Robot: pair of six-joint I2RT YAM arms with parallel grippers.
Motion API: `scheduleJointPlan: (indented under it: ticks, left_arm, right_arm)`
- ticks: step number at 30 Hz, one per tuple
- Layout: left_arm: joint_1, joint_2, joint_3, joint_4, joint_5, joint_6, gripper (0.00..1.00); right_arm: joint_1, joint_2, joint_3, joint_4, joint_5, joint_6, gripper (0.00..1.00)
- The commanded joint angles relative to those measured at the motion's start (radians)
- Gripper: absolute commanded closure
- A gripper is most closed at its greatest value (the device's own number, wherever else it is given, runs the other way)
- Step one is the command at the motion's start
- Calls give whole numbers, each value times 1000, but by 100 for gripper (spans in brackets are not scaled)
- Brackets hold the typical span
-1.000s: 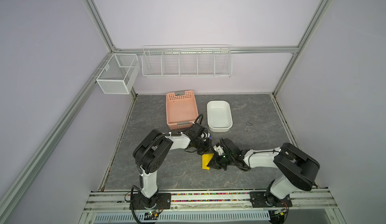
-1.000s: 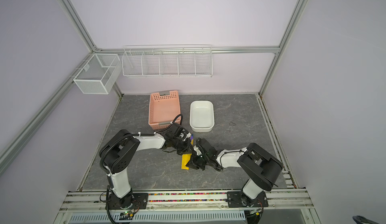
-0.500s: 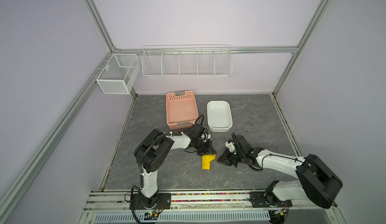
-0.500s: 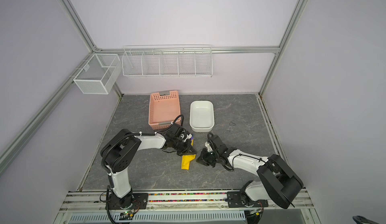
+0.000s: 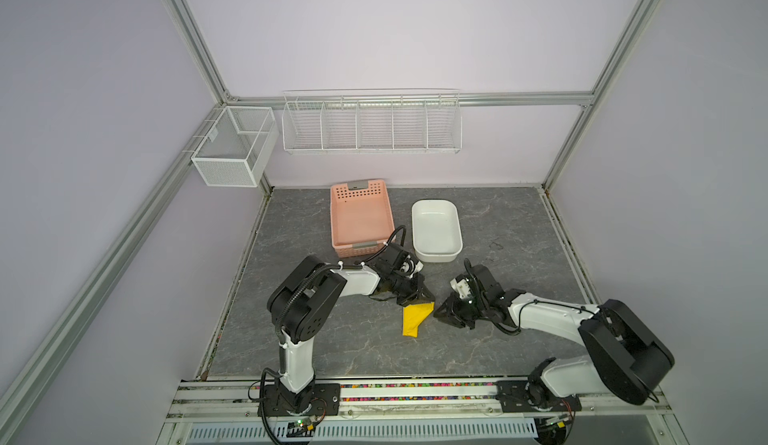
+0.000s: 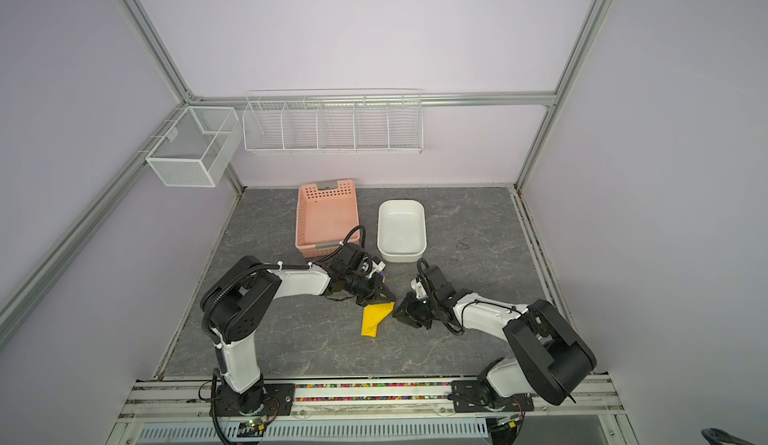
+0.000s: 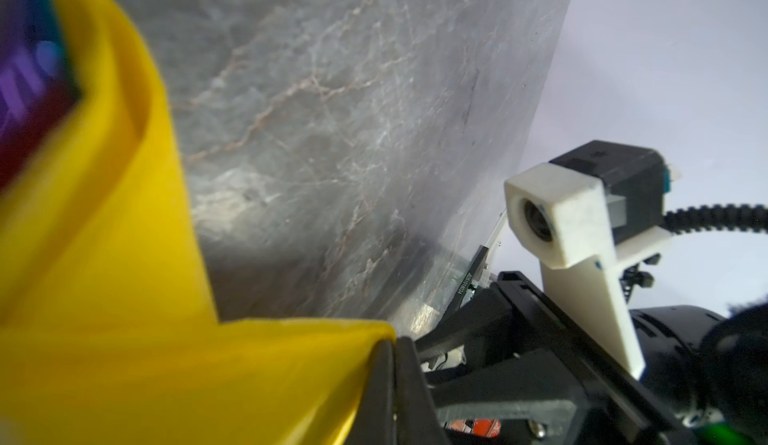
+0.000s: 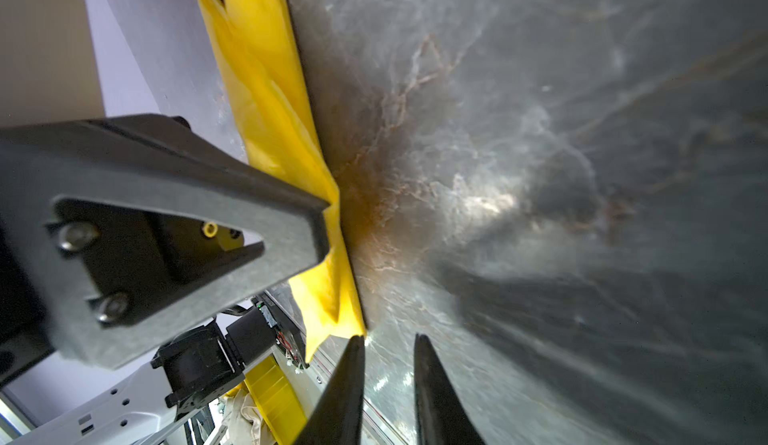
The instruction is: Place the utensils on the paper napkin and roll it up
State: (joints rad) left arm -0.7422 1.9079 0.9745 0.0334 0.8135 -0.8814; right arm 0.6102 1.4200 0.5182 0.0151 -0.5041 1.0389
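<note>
In a top view the left gripper (image 5: 423,296), fingers together, is meeting the rolled paper napkin (image 5: 415,318); its wrist view is revealing purple utensils (image 7: 20,81) inside. The right gripper (image 5: 440,312) is holding its 2 fingers apart.

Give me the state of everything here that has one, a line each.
paper napkin, folded into a narrow bundle, lying on the table.
utensils, wrapped inside the napkin; only a blurred purple bit shows.
left gripper, shut, tip on the napkin's wider end.
right gripper, slightly open, empty, beside the napkin.
pink basket, upright, empty.
white tub, upright, empty.
wire wall rack, empty.
mesh wall basket, empty.
</note>
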Motion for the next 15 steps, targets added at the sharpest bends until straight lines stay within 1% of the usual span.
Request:
scheduleJointPlan:
  ticks: [1,4,11,15]
  left_arm:
    - [-8,20,-10,49,17,-28,100]
    - [-7,23,-14,50,16,-28,100]
    - [-8,29,-16,54,17,-30,100]
    - [-8,30,-16,53,13,-30,100]
  right_arm:
    - [-4,16,14,72,-28,12,72]
    - [-4,25,13,94,-35,19,69]
    - [-2,22,-9,130,-46,25,68]
    - [4,13,-14,135,-50,27,69]
